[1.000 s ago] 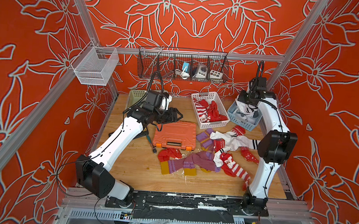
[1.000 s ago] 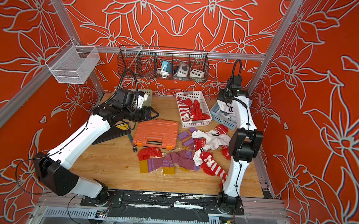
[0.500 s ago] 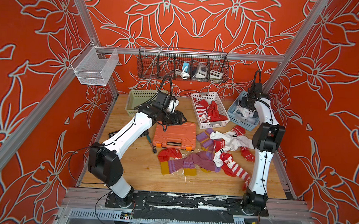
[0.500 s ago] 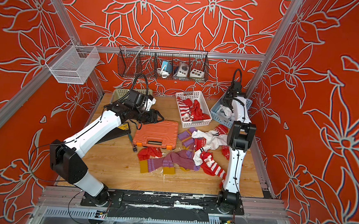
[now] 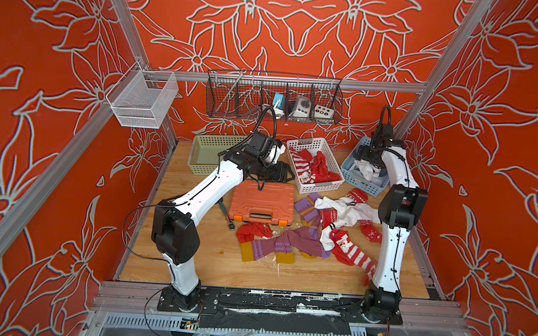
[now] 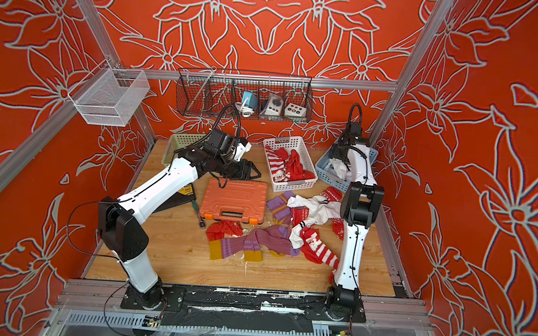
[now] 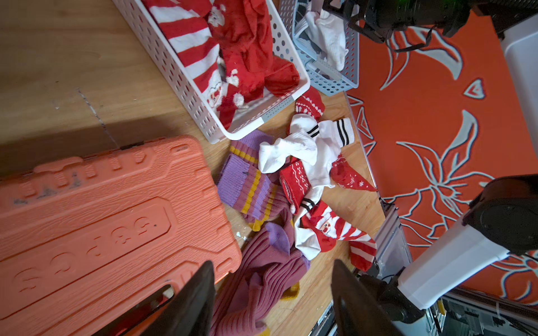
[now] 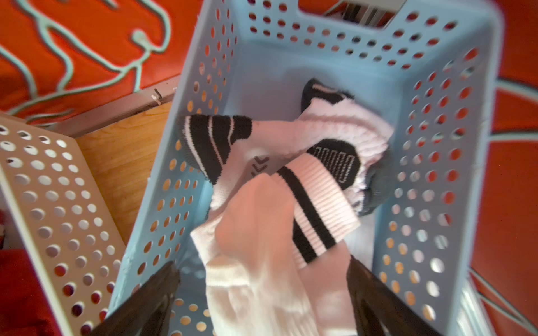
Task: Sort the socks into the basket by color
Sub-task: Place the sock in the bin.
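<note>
Loose socks lie in a heap at the table's right: purple ones with mustard toes (image 5: 288,243), a white one with black stripes (image 5: 345,207) and a red striped one (image 5: 352,254). The white basket (image 5: 319,186) holds red socks (image 5: 316,165). Over the blue basket (image 5: 350,177) hangs my right gripper (image 8: 262,266), open, with a blurred white sock (image 8: 256,232) loose between its jaws above other white socks (image 8: 320,139). My left gripper (image 7: 272,263) is open and empty, hovering above the orange case's far edge, beside the white basket.
An orange tool case (image 5: 260,202) lies mid-table with a ratchet (image 5: 226,214) at its left. A green basket (image 5: 197,167) stands at the back left. A black wire rack (image 5: 273,98) and a white mesh bin (image 5: 144,100) hang on the frame above.
My right gripper dipped into the blue basket and opened, letting go of the white sock. My left arm swung right, from near the green basket to over the orange case.
</note>
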Motion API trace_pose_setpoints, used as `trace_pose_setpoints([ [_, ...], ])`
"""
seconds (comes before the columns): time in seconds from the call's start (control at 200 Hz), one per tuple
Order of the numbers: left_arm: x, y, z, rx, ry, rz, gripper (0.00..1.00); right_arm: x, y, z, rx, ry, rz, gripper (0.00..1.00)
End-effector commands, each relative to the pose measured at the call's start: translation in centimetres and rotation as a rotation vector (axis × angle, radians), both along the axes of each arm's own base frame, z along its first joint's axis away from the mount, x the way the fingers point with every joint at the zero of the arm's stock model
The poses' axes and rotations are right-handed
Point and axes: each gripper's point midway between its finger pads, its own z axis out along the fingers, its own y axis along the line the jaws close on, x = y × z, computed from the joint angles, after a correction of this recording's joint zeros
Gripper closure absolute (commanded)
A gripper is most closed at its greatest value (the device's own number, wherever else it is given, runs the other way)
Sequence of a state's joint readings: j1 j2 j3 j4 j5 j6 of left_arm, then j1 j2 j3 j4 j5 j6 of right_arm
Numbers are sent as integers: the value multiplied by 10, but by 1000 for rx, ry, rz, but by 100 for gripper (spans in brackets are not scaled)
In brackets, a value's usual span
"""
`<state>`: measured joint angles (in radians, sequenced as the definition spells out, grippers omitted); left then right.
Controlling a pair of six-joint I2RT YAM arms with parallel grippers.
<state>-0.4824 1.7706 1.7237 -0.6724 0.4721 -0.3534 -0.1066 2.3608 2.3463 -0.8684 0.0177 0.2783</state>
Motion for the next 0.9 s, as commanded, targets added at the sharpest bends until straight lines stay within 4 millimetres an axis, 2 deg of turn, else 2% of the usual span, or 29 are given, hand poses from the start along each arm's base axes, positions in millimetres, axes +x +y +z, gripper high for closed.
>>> trace_pose_setpoints([
  [0.0,-8,-18,3,-6,-17,-80,38,-20,-2,56,-8,-64,-25,4],
  [0.115,-16,-35,-1,1,-21,-132,38,-39,15,74,71,-83,-11,2],
  [0.24,-27,-56,-14,15,-13,-192,39,-69,46,91,153,-114,29,2],
  [0.375,-39,-81,-26,43,-23,-268,39,-111,74,99,282,-144,48,2],
  [0.575,-55,-117,-42,63,-28,-368,42,-182,109,108,368,-172,81,2],
  [0.766,-70,-146,-67,94,-16,-451,44,-239,116,115,397,-186,83,2],
  [0.896,-78,-163,-84,113,-10,-493,44,-268,113,122,379,-198,78,2],
])
